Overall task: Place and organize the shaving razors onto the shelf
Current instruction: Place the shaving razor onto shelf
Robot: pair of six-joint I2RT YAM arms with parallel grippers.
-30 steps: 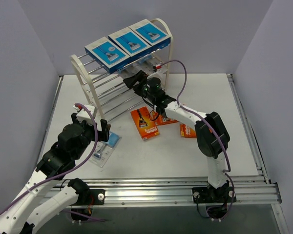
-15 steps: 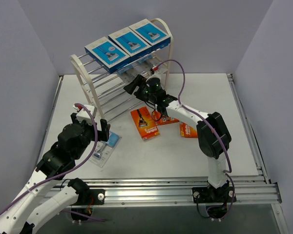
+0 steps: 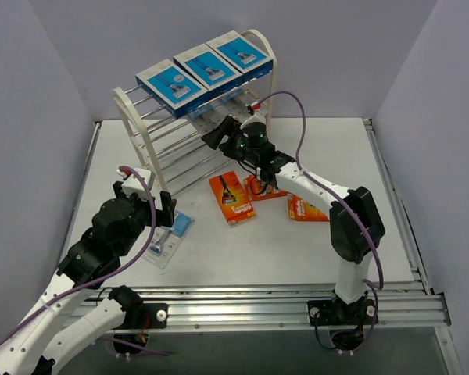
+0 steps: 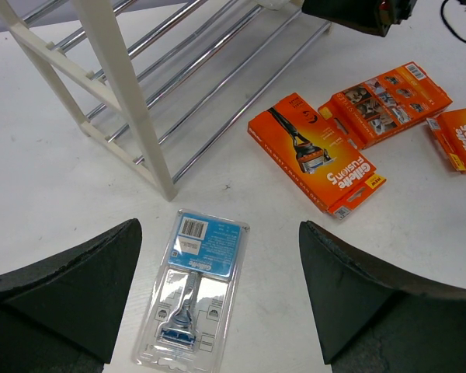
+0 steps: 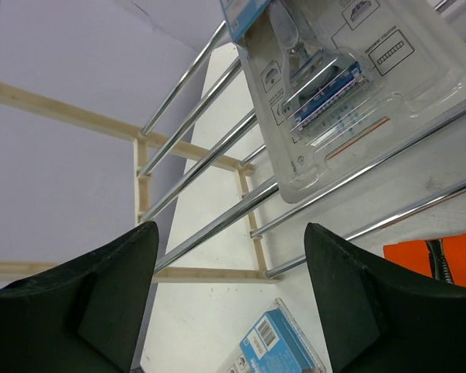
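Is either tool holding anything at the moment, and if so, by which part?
Nothing is held; the left tool and right tool are both open.

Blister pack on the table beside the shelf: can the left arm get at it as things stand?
Probably yes. The left gripper hangs open right over the blister pack, nothing lies on it, and the shelf upright stands clear of it.

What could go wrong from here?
1. The shelved blister pack rests only on thin, spaced rods; a nudge from the close, open right jaws could tip it through.
2. The table blister pack lies flat beside the shelf leg; the open left jaws may clip that leg.
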